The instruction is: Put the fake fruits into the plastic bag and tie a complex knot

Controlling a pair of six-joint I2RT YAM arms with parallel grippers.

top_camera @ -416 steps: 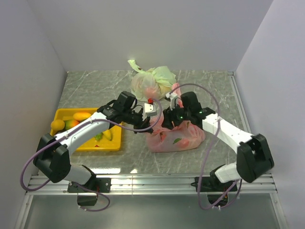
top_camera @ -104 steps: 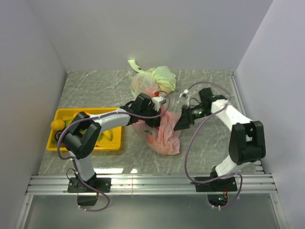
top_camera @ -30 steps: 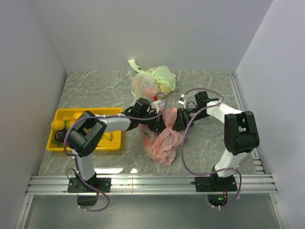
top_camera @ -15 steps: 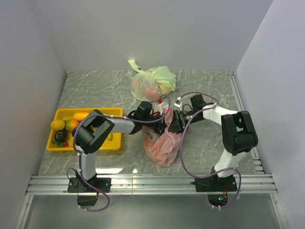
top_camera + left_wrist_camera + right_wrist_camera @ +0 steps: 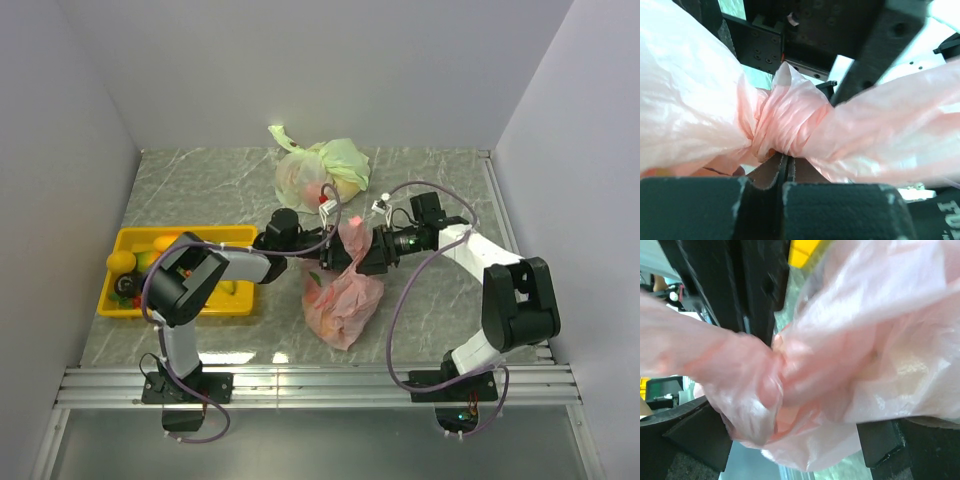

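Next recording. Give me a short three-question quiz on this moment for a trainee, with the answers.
1. True or false: the pink bag already has a knot at its neck.
2. The right gripper is: A) shut on a banana, B) open, with the bag's neck between its jaws, C) out of view.
3. Fill in: the leftover fruits lie in the ____ tray.
Key: 1 true; 2 B; 3 yellow.
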